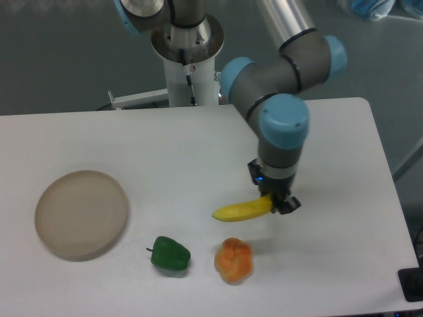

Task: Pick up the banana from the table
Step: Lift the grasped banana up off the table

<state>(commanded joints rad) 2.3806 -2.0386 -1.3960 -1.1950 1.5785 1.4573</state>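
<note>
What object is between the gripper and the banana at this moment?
Nothing visible. The gripper is already shut on the banana at its right end, and the fruit hangs free, apart from the orange fruit below.

The black two-finger gripper (278,202) is clamped on the right end of the smooth, curved, bright yellow banana (242,211), whose free end points left above the large flat white matte table (165,145). Just below the banana lies a lumpy orange fruit (233,260), with a glossy green bell pepper (170,254) to its left. A round beige plate (80,212) sits well apart near the table's left edge.
</note>
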